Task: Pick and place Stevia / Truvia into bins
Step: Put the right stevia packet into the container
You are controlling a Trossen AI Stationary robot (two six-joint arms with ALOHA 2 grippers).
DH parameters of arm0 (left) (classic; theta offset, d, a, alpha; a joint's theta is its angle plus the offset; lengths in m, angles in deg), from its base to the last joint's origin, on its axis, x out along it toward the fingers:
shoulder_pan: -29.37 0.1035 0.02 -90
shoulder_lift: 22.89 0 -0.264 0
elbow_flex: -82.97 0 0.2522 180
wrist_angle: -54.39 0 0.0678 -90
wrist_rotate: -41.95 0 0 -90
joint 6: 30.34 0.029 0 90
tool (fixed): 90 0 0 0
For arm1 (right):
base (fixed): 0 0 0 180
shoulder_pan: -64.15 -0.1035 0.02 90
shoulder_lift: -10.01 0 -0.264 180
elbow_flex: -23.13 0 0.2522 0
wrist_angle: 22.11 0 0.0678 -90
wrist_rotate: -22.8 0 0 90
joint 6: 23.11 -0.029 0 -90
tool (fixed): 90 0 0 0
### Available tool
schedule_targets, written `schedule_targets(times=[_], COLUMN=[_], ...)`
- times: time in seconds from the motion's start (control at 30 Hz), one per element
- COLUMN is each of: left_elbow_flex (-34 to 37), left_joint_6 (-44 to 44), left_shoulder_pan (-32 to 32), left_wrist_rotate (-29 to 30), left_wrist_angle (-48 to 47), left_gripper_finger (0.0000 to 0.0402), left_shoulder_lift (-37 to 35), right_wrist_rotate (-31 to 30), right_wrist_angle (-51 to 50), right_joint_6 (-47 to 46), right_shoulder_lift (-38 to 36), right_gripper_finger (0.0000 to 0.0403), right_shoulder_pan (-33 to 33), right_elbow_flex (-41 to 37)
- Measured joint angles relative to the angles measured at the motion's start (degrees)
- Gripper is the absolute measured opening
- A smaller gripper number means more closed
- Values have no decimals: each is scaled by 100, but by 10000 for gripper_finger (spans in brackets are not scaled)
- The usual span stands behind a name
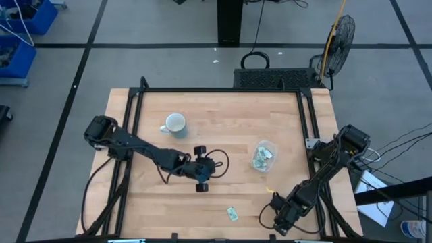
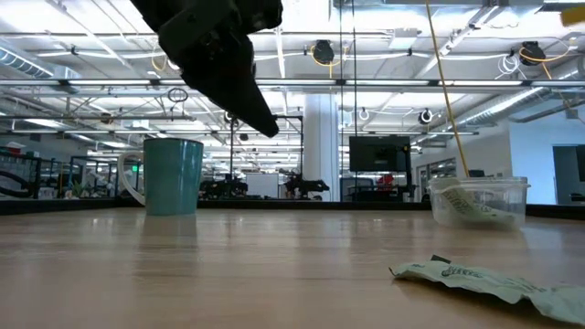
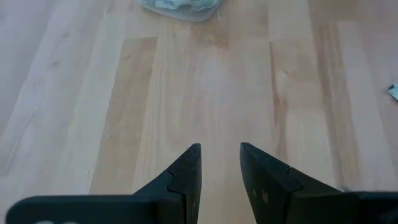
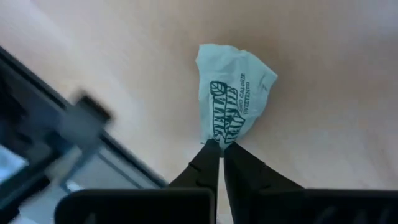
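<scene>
right gripper (image 4: 221,148): seen at the lower right of the high view, near the table's front edge; jaws pressed together on the lower edge of a crumpled pale green and white sweetener packet (image 4: 234,102) with dark green print, which is held clear above the wood in the right wrist view.
left gripper (image 3: 219,152): placed at centre of the high view, lower middle of the wooden table (image 1: 223,128); jaws spread a little, a narrow gap shown between the fingers (image 3: 186,171), nothing held or touched; bare wood is seen past them.
loose packet (image 1: 233,214): one more pale green and white packet is seen flat on the table at lower centre of the high view, between the two grippers, apart from both; it shows crumpled at lower right of the low view.
small clear plastic tub with rounded corners (image 1: 263,155): located right of centre in the high view, upright, several packets (image 1: 261,157) seen lying inside; well apart from both grippers.
teal mug with a handle, white inside (image 1: 174,124): located upper left of centre in the high view, upright, apart from the left arm.
</scene>
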Motion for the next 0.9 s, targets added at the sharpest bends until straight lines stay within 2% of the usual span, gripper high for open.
schedule_targets(times=[0.17, 0.3, 0.53, 0.6, 0.67, 0.77, 0.9], left_elbow_flex=[0, 0, 0, 0, 0, 0, 0], left_joint_6=[98, 153, 153, 153, 147, 74, 46], left_shoulder_pan=[98, 131, 127, 131, 131, 121, 117], left_wrist_rotate=[0, 0, 0, 0, 0, -1, 0], left_wrist_angle=[-2, -2, -2, -2, -2, -2, -2], left_gripper_finger=[118, 118, 118, 118, 118, 118, 118], left_shoulder_lift=[0, 0, 0, 0, 0, 0, 0], right_wrist_rotate=[-652, -1353, -4132, -4710, -4647, -3914, -3310], right_wrist_angle=[-120, -787, -1681, -1905, -2221, -2582, -2526], right_joint_6=[48, 398, 2140, 2525, 2749, 2873, 3404], right_shoulder_lift=[-423, -928, -1733, -1849, -1893, -1875, -1857], right_gripper_finger=[3, 3, 3, 3, 4, 4, 4], right_shoulder_pan=[89, 314, 1088, 1440, 1854, 2434, 2965], right_elbow_flex=[-2, 0, 2, 7, 9, 9, 9])
